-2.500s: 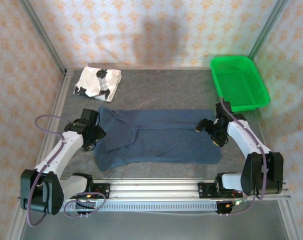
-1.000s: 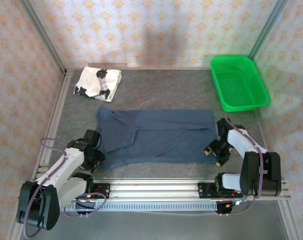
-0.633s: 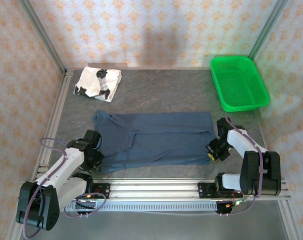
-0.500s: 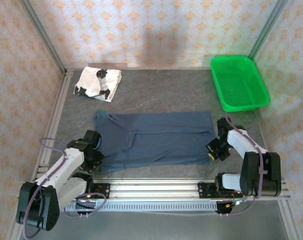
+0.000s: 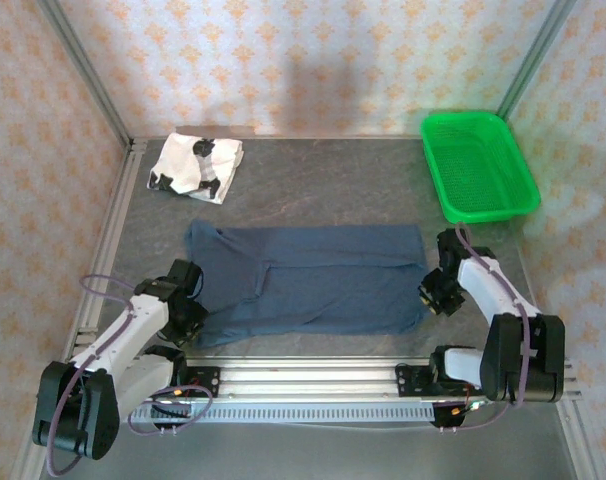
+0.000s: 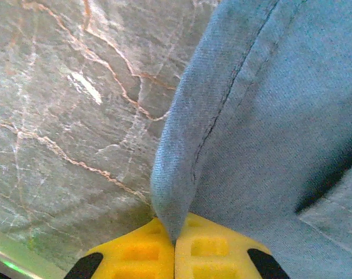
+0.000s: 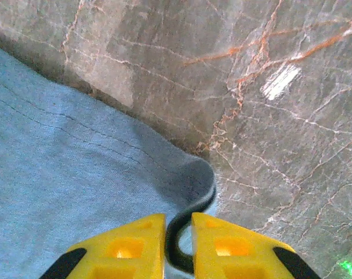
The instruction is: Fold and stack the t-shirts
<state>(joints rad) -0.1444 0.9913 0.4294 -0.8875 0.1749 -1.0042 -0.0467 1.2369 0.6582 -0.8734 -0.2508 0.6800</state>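
Note:
The navy t-shirt (image 5: pixel 313 280) lies spread flat across the middle of the table. My left gripper (image 5: pixel 191 318) is shut on its near left corner; in the left wrist view the yellow jaws (image 6: pixel 175 232) pinch a raised fold of the blue cloth (image 6: pixel 269 116). At the shirt's right edge, my right gripper (image 5: pixel 431 295) is around a curled fold of the hem, which sits between the nearly closed yellow jaws (image 7: pixel 178 232) with the blue cloth (image 7: pixel 60 174) to their left. The white t-shirt with black patches (image 5: pixel 196 166) lies folded at the far left corner.
A green mesh basket (image 5: pixel 478 165) stands at the far right. Bare grey marble table (image 5: pixel 323 180) lies between the shirts and the back wall. A metal rail (image 5: pixel 313 378) runs along the near edge.
The left gripper has closed on the navy shirt's near left corner. The right gripper has moved toward the near edge. The left arm has moved down and toward the near edge.

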